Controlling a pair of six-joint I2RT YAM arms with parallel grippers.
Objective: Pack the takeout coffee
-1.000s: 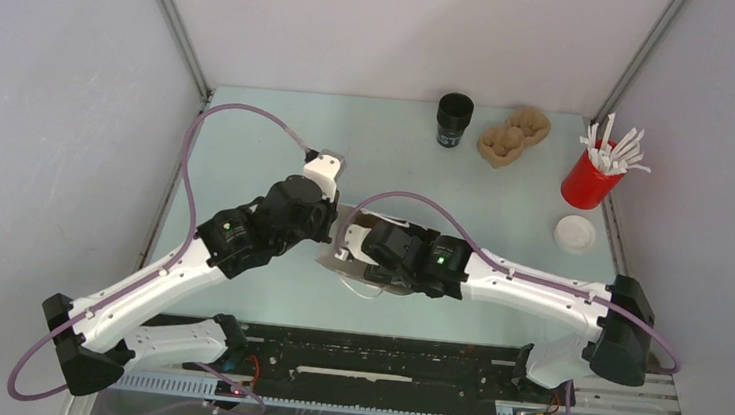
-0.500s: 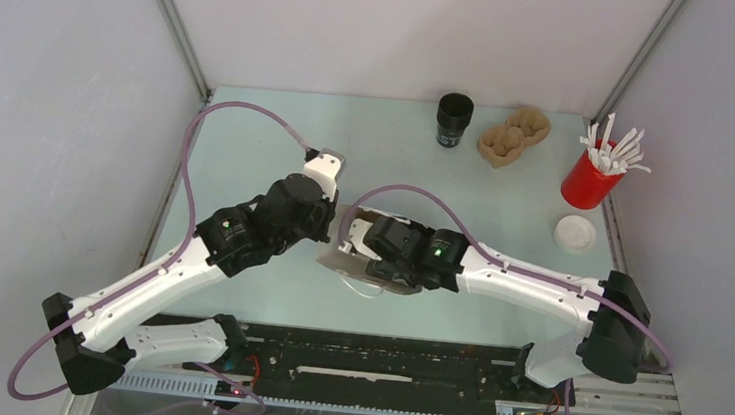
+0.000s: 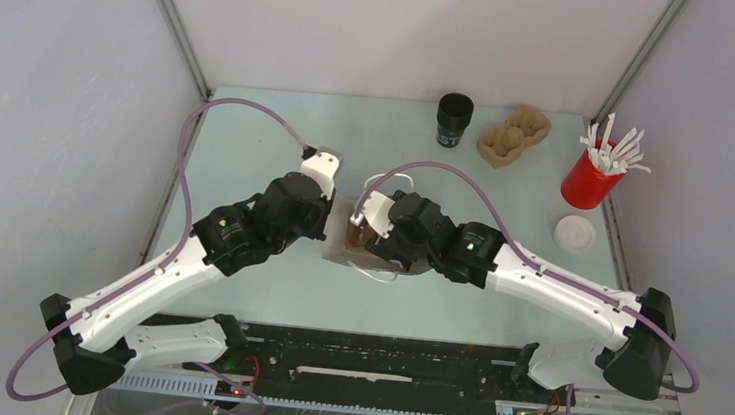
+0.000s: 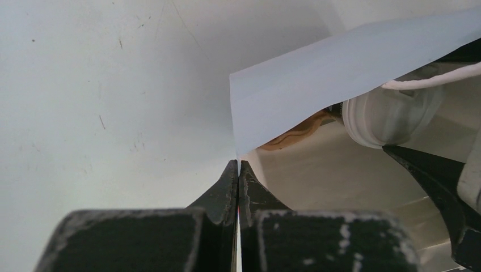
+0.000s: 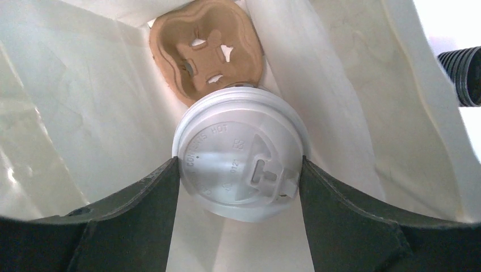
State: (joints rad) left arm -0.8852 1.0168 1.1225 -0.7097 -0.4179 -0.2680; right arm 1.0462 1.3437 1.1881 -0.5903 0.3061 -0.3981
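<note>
The right arm has moved slightly forward and up over the last second. The white paper bag (image 5: 85, 113), slumped low between the two wrists before, now stands more upright.

The right gripper (image 5: 238, 170) is inside the bag's open mouth. Its fingers (image 5: 164, 192) are spread wide and press on opposite sides of the takeout coffee (image 5: 241, 161), holding it by its white domed lid. The cup body under the lid is hidden. Just beyond the gripper, deeper in the bag, a brown pulp carrier (image 5: 207, 45) lies on the bag's floor. The lid's far edge overlaps it in the wrist view, and whether the cup touches it cannot be told.

The left gripper (image 4: 238, 170) is closed tight, fingertips together, pinching the bag's edge where the paper's corner meets them. The coffee's lid shows to that gripper's right, past the paper.

Well beyond both grippers on the counter (image 3: 248, 147) stand a lidless black cup (image 3: 455, 119) and a second brown carrier (image 3: 513, 137). Far off to the right gripper's right are a red cup of white sticks (image 3: 592, 172) and a loose white lid (image 3: 575, 233).
</note>
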